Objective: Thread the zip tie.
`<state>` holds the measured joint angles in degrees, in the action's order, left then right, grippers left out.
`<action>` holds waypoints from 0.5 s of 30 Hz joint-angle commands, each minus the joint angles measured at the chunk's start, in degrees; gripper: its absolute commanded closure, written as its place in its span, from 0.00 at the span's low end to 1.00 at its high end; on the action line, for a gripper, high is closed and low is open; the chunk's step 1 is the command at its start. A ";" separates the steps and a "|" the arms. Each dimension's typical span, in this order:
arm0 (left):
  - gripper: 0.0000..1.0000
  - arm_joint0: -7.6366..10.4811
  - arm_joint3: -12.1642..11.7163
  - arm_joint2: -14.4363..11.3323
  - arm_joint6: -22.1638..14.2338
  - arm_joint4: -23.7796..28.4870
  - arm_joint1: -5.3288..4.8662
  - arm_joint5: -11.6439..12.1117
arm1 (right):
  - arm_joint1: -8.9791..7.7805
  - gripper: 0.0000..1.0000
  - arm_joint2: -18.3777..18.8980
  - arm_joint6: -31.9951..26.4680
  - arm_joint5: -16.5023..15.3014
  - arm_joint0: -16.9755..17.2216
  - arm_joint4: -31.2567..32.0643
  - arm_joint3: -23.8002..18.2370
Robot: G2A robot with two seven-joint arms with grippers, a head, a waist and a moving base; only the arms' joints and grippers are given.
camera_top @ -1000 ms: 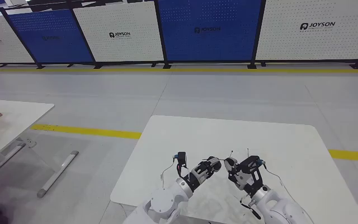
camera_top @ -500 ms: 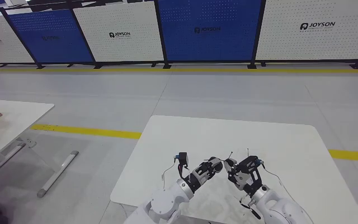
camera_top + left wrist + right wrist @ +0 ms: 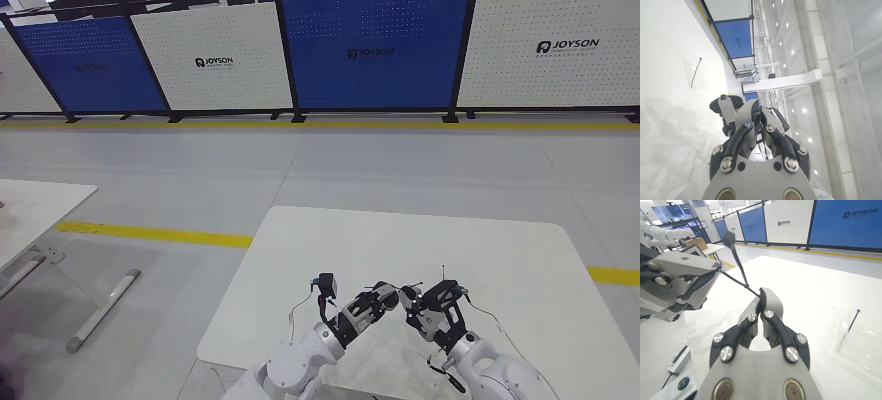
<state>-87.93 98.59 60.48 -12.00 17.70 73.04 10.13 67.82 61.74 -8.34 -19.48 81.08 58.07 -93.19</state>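
While the two claws hang tip to tip above the white table [image 3: 810,285], the right gripper [image 3: 759,295] is clamped on a black zip tie [image 3: 737,260] whose square head stands up just beyond its tips. The left gripper [image 3: 718,269], closed too, pinches what looks like the strap's thin end. A second zip tie [image 3: 852,321] lies on a clear sheet [image 3: 866,332], well off to the right gripper's side.
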 commanded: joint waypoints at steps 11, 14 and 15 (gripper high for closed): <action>1.00 -1.45 1.62 0.27 -0.52 -0.05 -0.33 2.06 | -0.24 1.00 -0.18 -0.25 0.00 0.29 1.04 0.27; 1.00 -1.74 1.90 0.29 -0.73 0.03 -0.41 2.41 | -0.28 1.00 -0.32 -0.48 0.00 0.27 1.24 0.42; 1.00 -1.83 2.00 0.31 -0.81 0.05 -0.44 2.49 | -0.29 1.00 -0.37 -0.53 0.00 0.26 1.29 0.44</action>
<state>-89.67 100.50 60.78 -12.74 17.70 72.63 12.55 67.54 61.42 -8.81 -19.48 81.35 59.31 -92.77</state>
